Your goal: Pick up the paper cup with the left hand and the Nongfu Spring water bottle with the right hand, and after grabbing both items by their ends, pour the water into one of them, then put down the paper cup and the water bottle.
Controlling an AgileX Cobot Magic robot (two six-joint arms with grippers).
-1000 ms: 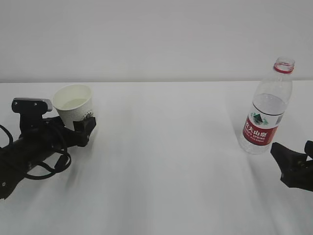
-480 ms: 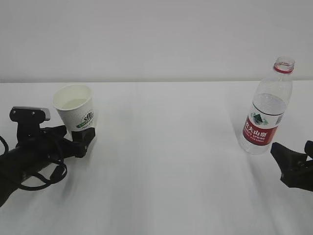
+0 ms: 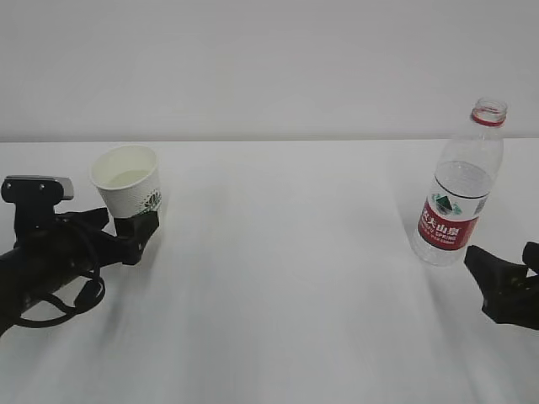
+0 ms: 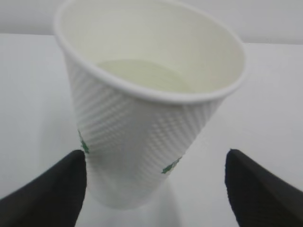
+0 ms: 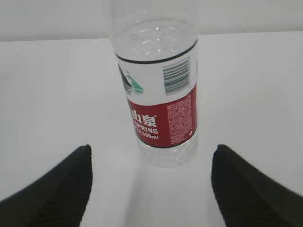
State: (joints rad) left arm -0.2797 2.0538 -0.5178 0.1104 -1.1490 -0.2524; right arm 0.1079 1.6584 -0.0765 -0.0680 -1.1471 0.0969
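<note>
The paper cup (image 3: 128,187) stands upright on the white table at the left, with water (image 4: 142,75) in its bottom. My left gripper (image 3: 118,225) is open just in front of the cup's base. In the left wrist view the cup (image 4: 142,118) sits close to the left finger, with a wide gap to the right one; the gripper (image 4: 155,161) holds nothing. The Nongfu Spring water bottle (image 3: 459,198) stands upright at the right, uncapped and partly full. My right gripper (image 3: 508,259) is open a little short of it. The bottle (image 5: 158,94) lies beyond the gripper (image 5: 151,150).
The white table (image 3: 286,278) runs back to a plain light wall (image 3: 269,67). The left arm's cables (image 3: 59,290) loop low over the table at the left edge.
My left gripper has shifted only slightly to the left, still close to the cup, which stays standing where it was. The right arm and the bottle have not moved.
</note>
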